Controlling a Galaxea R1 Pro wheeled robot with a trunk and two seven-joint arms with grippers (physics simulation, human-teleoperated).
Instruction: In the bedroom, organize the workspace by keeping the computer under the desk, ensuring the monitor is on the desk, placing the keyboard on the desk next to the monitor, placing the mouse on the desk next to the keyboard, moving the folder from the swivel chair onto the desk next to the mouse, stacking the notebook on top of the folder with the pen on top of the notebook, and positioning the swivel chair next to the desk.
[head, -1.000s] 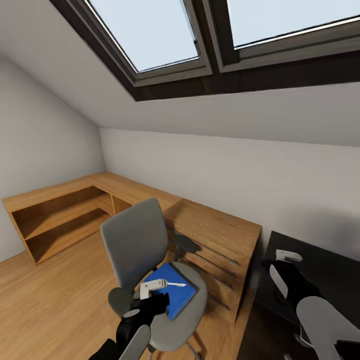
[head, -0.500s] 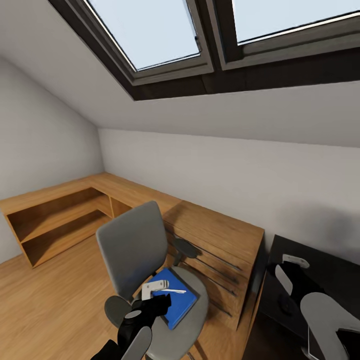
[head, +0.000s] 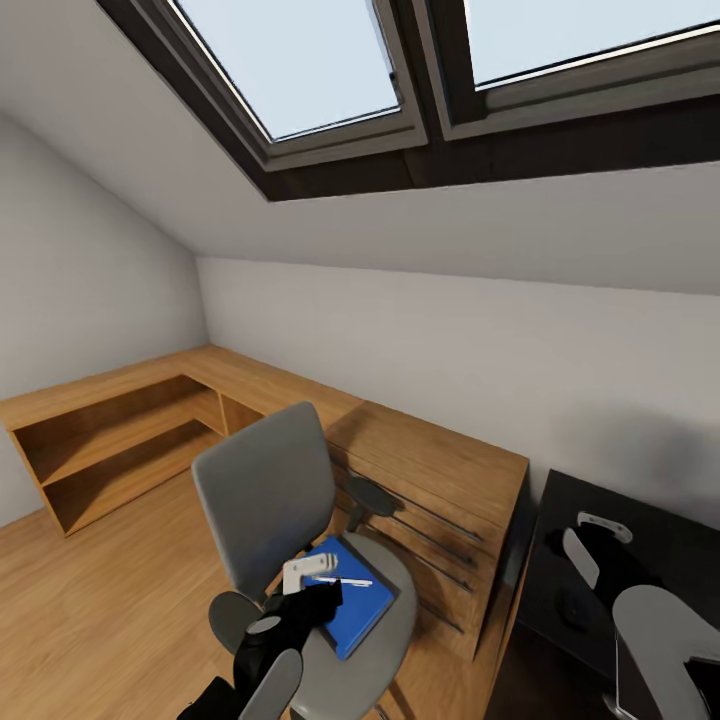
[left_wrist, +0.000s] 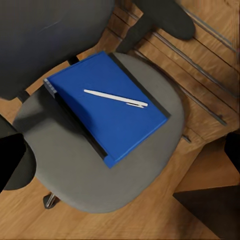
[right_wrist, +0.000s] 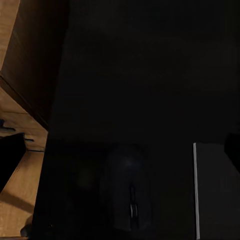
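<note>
Left gripper (head: 318, 590) hovered over swivel chair (head: 290, 520), jaw opening unclear, nothing visibly held; folder (left_wrist: 107, 107) with pen (left_wrist: 115, 97) lay on the seat below. Right gripper (head: 590, 540) over desk (right_wrist: 150, 75), state unclear; mouse (right_wrist: 129, 192) beneath

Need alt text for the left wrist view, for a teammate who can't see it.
A white pen lies on a bright blue folder resting on the grey seat of the swivel chair, seen from above. A light wooden cabinet stands beside the chair on wood flooring.
</note>
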